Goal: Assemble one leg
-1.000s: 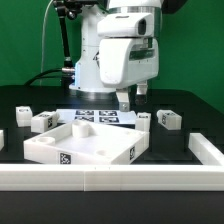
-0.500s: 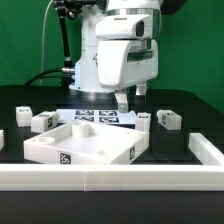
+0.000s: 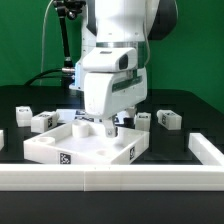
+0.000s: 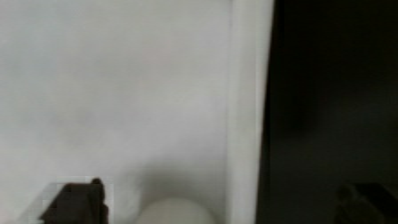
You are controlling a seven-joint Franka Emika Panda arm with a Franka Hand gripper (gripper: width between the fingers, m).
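Note:
The large flat white tabletop piece lies in the middle of the black table. My gripper hangs low over its far right part, fingers close above the surface. In the wrist view the gripper is open: one dark fingertip lies over the white surface with a rounded white bump beside it, and the other lies over the black table. The tabletop piece's edge is between the fingers. Small white tagged legs stand apart: two at the exterior view's left, two at the right.
A low white rail runs along the front and another rail stands at the exterior view's right. The arm's body hides most of the marker board behind the tabletop piece. A small white part sits beside the gripper.
The arm has come forward and down, from above the marker board to just over the tabletop piece. The gripper stays open and empty. The loose parts have not moved.

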